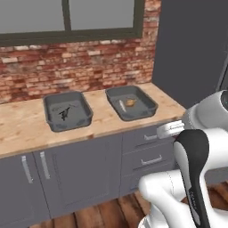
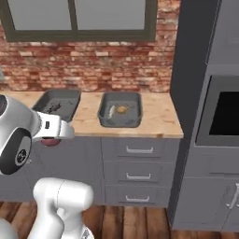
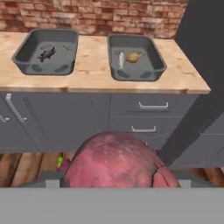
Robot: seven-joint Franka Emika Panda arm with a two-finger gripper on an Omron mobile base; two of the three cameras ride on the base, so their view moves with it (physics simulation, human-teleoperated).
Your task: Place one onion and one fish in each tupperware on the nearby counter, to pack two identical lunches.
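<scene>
Table (image 1: 102,120): light wood-grain top over dark grey cabinets, brick wall behind.
Left tupperware (image 1: 67,111): grey tray on the table, holds one dark fish (image 3: 46,54); no onion seen in it.
Right tupperware (image 1: 131,103): grey tray just beside the left one, apart from it; holds a pale fish (image 3: 120,59) and a brownish onion (image 3: 133,57) lying side by side.
Red onion (image 3: 116,162): large and close at the bottom of the hand view, in front of the cabinets, below table height.
Gripper (image 2: 51,140): jaws spread wide around the red onion, holding it; a sliver of red shows under the hand in the right base view.
</scene>
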